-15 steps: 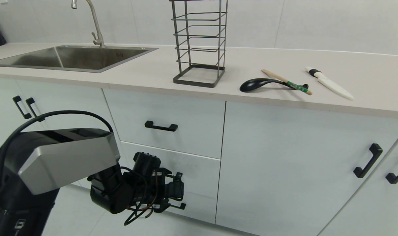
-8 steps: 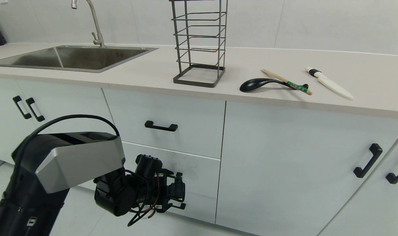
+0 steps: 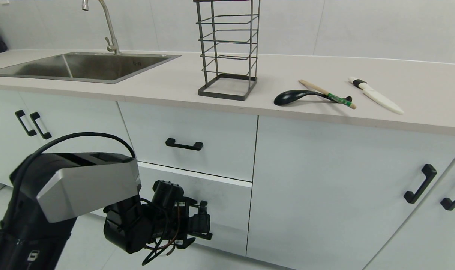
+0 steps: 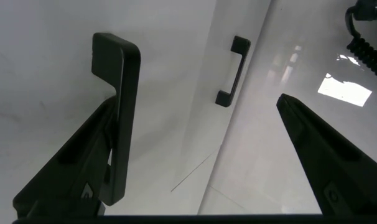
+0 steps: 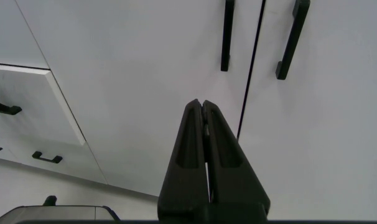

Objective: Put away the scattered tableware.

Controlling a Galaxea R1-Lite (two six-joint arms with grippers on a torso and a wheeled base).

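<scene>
The pale beige bench [image 3: 156,80] carries, right of centre, a glossy black spoon [image 3: 289,97], a tan wooden stick [image 3: 317,88] with a green patterned band, and a white knife [image 3: 379,96] with a black band. At top centre is a dark grey wire rack [image 3: 227,48]. The white cabinet fronts [image 3: 317,180] have black handles [image 3: 184,144].

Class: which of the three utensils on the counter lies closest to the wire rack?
The black spoon; the wooden chopsticks and white knife lie farther from the rack.

On worktop [image 3: 167,84]: at left end, sink [image 3: 81,65]; mid, rack [image 3: 227,48]; rightward along front edge, spoon [image 3: 286,98], chopsticks [image 3: 317,88], knife [image 3: 379,98].
</scene>
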